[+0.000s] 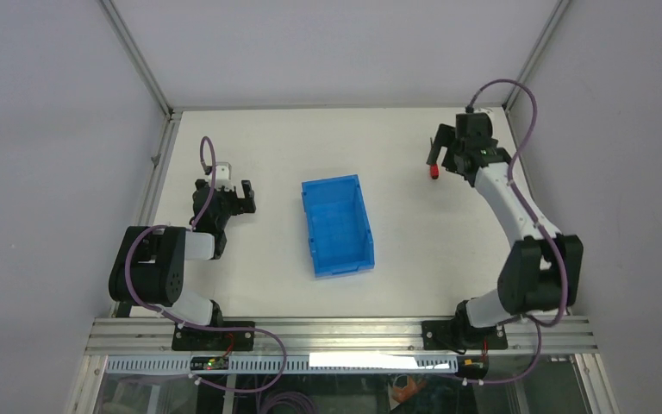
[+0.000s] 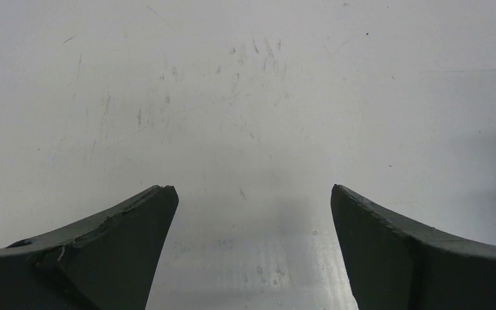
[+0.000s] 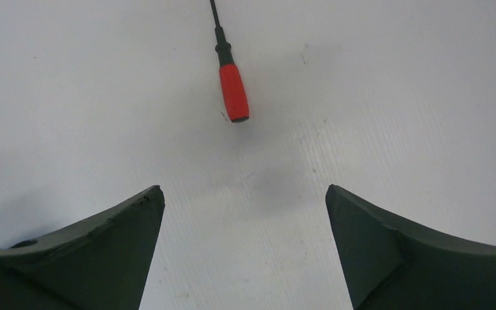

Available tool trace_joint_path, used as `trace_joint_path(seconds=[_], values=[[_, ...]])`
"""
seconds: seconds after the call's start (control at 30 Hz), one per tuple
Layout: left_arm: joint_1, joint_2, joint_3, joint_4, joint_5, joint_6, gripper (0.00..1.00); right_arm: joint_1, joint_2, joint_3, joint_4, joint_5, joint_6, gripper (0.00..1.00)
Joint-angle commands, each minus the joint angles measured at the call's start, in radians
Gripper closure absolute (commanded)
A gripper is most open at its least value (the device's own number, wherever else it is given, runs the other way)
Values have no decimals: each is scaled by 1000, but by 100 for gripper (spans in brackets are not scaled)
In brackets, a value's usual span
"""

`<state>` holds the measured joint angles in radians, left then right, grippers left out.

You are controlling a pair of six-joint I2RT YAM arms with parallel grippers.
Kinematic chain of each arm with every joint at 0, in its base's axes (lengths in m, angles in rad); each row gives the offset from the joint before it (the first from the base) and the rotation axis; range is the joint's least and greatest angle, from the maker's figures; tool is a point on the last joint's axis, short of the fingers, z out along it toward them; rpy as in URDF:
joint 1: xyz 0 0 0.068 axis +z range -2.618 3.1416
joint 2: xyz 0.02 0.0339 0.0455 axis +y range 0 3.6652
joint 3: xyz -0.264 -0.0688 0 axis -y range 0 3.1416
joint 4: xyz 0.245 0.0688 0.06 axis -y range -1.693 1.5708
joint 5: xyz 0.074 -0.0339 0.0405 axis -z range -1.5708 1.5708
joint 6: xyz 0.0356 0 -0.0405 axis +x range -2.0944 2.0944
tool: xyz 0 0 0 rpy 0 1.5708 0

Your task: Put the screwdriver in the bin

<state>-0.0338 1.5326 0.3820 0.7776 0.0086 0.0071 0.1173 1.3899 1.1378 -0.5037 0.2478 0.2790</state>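
The screwdriver (image 3: 227,64) lies flat on the white worktop (image 1: 422,250) near the far right corner, its red handle toward the near edge and its thin black shaft running away toward the far edge. Nothing grips it. The right end effector (image 3: 242,190) hangs above it, spread wide and empty. In the right wrist view the handle sits just beyond the two dark fingertips (image 3: 139,213) rather than between them, a little left of the gap's middle. From above, the right arm reaches out from its base at the near edge along the right side of the worktop.

The blue bin (image 1: 331,182) stands open-topped at the middle of the worktop, well apart from the screwdriver and to its left, long side running from near to far. I see nothing inside it.

On the left side, the left end effector (image 1: 237,191) is low over bare, scuffed worktop, also wide open and holding nothing.
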Motion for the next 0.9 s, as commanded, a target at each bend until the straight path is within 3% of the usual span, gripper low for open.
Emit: trace_joint_path(seconds=[0.0,0.27,0.57,0.67,0.83,0.87], values=[[-11,-25,1,27,9,-17,1,-12,255,260,-170,0,-46,1],[-11,-26,0,27,9,-16,1,-38,663,630,-307,-43,-99,6],[-11,-25,1,27,10,-16,1,-42,846,729,-309,-65,-134,18],[-12,-25,1,27,10,-16,1,-44,872,737,-309,-88,-135,34],[-12,-26,1,26,11,-16,1,-44,858,737,-314,-117,-142,81],[-11,-26,1,26,10,-16,1,-44,844,738,-317,-117,-145,85]])
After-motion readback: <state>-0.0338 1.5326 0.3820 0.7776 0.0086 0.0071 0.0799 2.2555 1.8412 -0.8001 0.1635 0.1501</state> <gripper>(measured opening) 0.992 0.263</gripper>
